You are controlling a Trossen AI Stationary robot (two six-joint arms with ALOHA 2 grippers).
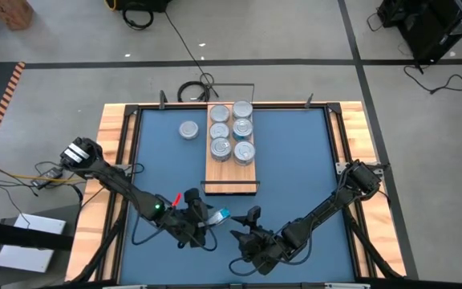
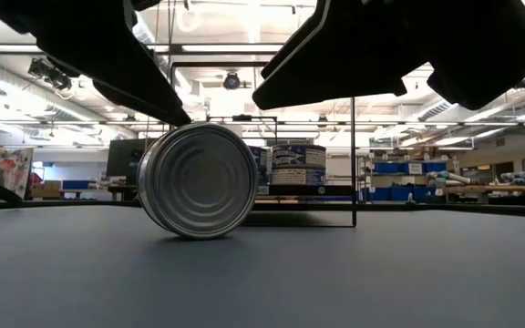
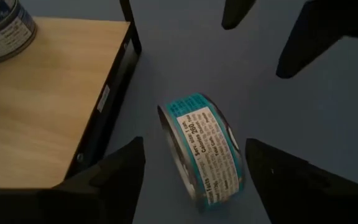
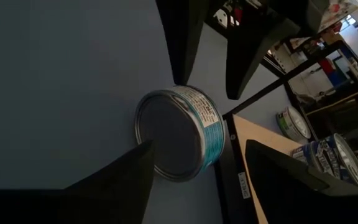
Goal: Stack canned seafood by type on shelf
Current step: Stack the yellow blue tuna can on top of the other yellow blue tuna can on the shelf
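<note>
The teal tin [image 1: 220, 215] lies on its side on the blue table, low in the middle, between the left gripper [image 1: 201, 218] and right gripper [image 1: 243, 231], both wide open and empty.

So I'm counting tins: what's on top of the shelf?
Six tins show on the shelf, in two rows at its far end; the near end is bare wood. The overhead view shows only tops, so any tins stacked beneath them stay hidden.
</note>
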